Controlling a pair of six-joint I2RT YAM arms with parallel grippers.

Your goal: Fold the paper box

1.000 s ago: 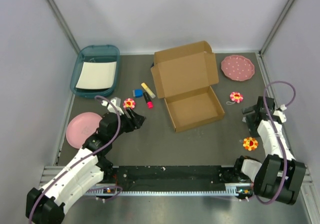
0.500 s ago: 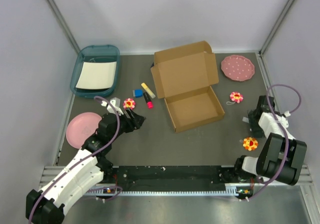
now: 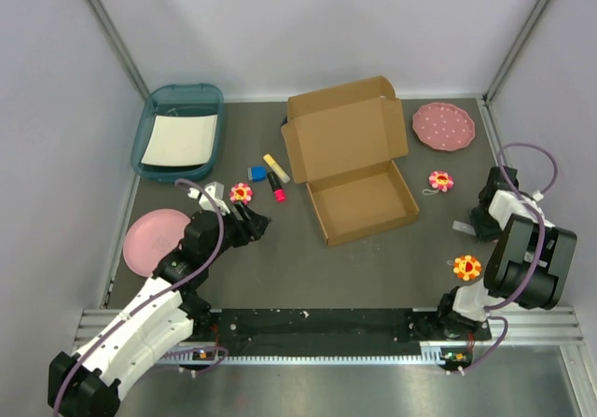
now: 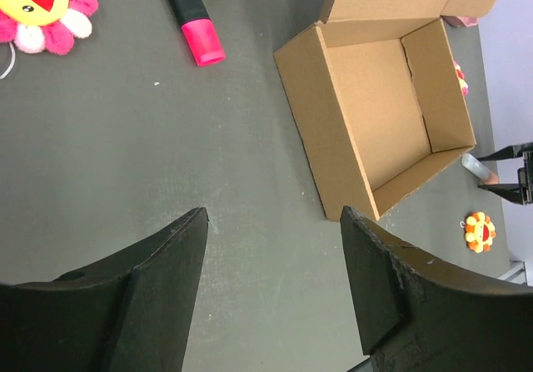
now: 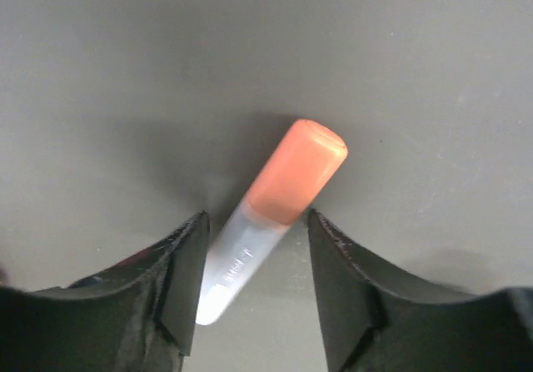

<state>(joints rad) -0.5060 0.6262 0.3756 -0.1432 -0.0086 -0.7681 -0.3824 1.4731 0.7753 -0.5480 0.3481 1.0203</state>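
The paper box [image 3: 362, 201] is brown cardboard and lies open in the middle of the table, its lid [image 3: 343, 135] tilted up behind the tray part. The left wrist view shows it [image 4: 379, 114] empty, ahead and to the right. My left gripper [image 3: 259, 221] is open and empty [image 4: 275, 222], well above bare table left of the box. My right gripper [image 3: 473, 223] is at the right edge, well away from the box. Its jaws are open [image 5: 256, 222] and straddle a small clear tube with an orange cap [image 5: 291, 172] that lies on the table.
A teal tray with a white sheet [image 3: 177, 133] sits at the back left and a pink plate [image 3: 152, 240] by the left arm. A dotted pink plate [image 3: 443, 123] sits at the back right. Flower toys [image 3: 440, 181] [image 3: 466, 267] [image 3: 242, 192], a pink marker [image 3: 277, 188], a yellow marker [image 3: 274, 164] and a blue block [image 3: 256, 173] lie around the box.
My right arm has folded back toward the right edge and its gripper has come down over the small tube. The left arm and the box have not moved.
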